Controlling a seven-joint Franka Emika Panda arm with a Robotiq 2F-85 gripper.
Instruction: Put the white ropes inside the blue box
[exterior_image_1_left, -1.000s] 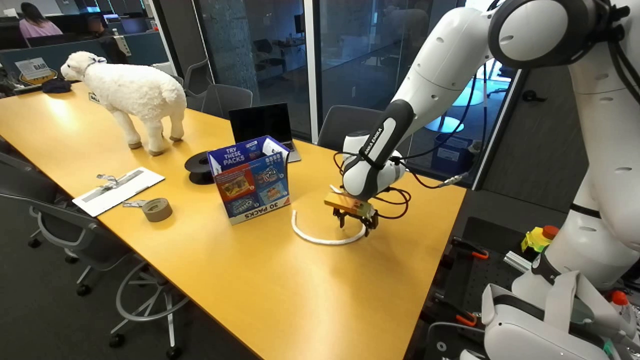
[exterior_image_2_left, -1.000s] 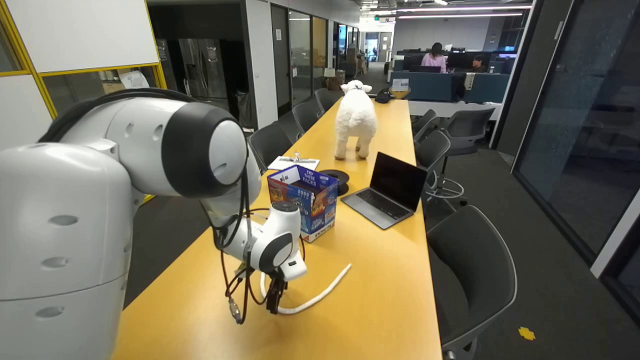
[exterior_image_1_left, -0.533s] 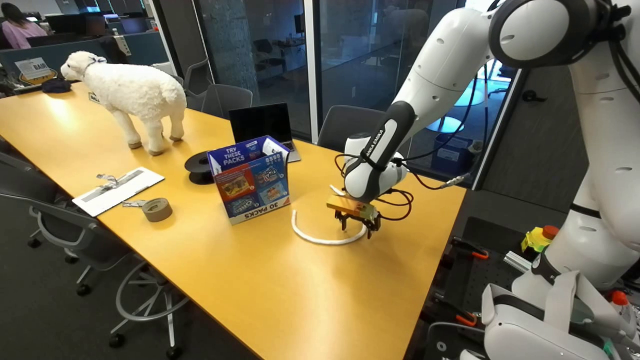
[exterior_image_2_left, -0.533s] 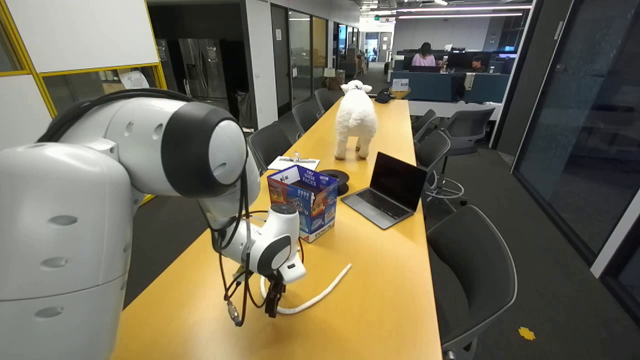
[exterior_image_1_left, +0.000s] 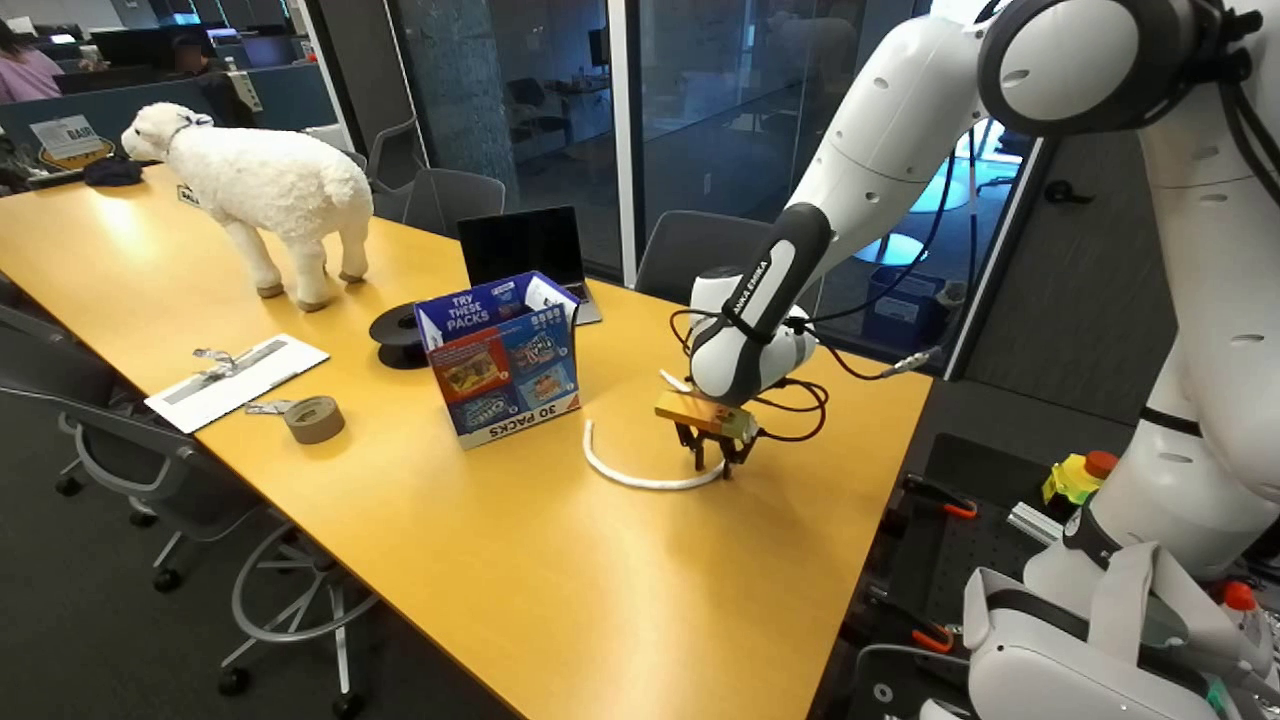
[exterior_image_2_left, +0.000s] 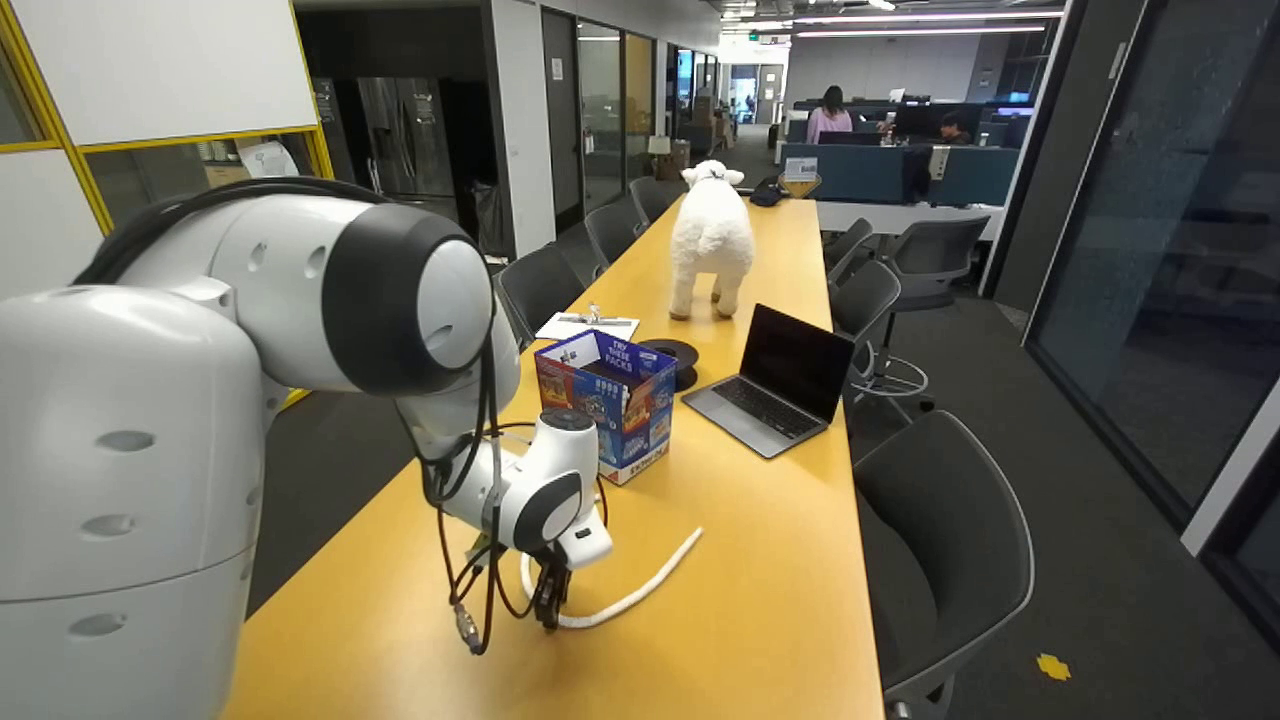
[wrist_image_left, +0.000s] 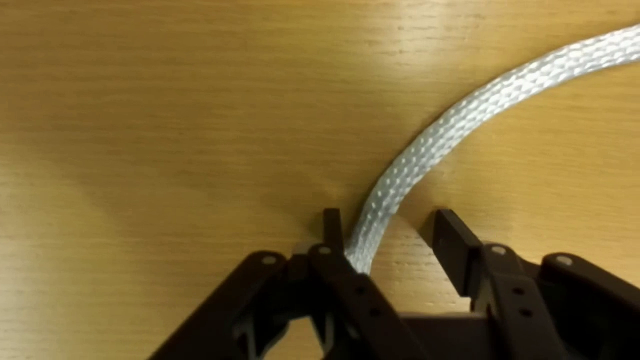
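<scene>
A white braided rope (exterior_image_1_left: 650, 484) lies in a curve on the yellow table, also seen as the white rope (exterior_image_2_left: 640, 592). My gripper (exterior_image_1_left: 713, 470) is low over one part of it, pointing down. In the wrist view the rope (wrist_image_left: 460, 117) runs between the fingers of my gripper (wrist_image_left: 387, 215), close beside the left finger, with a clear gap to the right finger. The jaws are partly closed but still open. A white stretch (exterior_image_1_left: 675, 381) shows behind the hand; whether it joins the same rope is hidden. The blue box (exterior_image_1_left: 505, 370) stands upright, open at the top.
Around the box are a black spool (exterior_image_1_left: 400, 338), a laptop (exterior_image_2_left: 775, 390) and a clipboard (exterior_image_1_left: 240, 380). A tape roll (exterior_image_1_left: 315, 420) sits near the table edge. A large toy sheep (exterior_image_1_left: 265, 190) stands farther back. Cables (exterior_image_1_left: 800, 400) hang by the wrist.
My gripper's fingers have come closer together around the rope, narrowing from wide. The hand has shifted slightly and sunk a little. Rope and box have not moved.
</scene>
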